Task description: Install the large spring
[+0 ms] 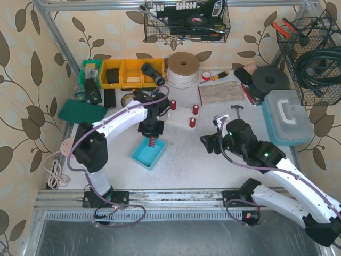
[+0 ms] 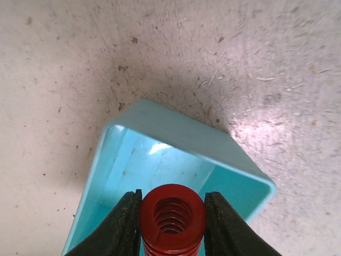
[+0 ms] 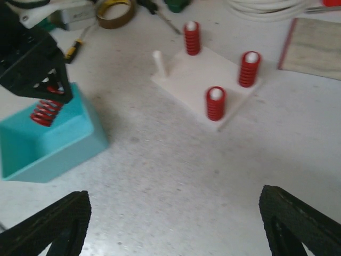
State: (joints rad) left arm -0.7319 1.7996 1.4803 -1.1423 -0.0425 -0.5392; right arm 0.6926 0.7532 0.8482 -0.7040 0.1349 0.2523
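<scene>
The left claw pinches the large red spring. Its two dark fingers press against the coil's sides, and the left wrist view looks straight down the hollow centre. The spring hangs roughly upright over the teal bin, with its lower coils inside the bin's opening. The pictures do not show whether it touches the bin floor. The bin sits on the pale, speckled surface, left of the middle and a little nearer than the white base plate.

The plate lies flat, further away and to the right of the bin. Four upright white pegs stand on it. Three carry red springs: one at the far corner, one at the right and one at the near corner. The fourth peg, on the plate's left side, is bare.

The right claw is spread wide and holds nothing. Its dark fingertips show at the two lower corners of the right wrist view, above bare surface. It is near the plate, on the near-right side, and touches neither the plate nor the bin.

A roll of brown tape lies on the surface beyond the bin.
</scene>
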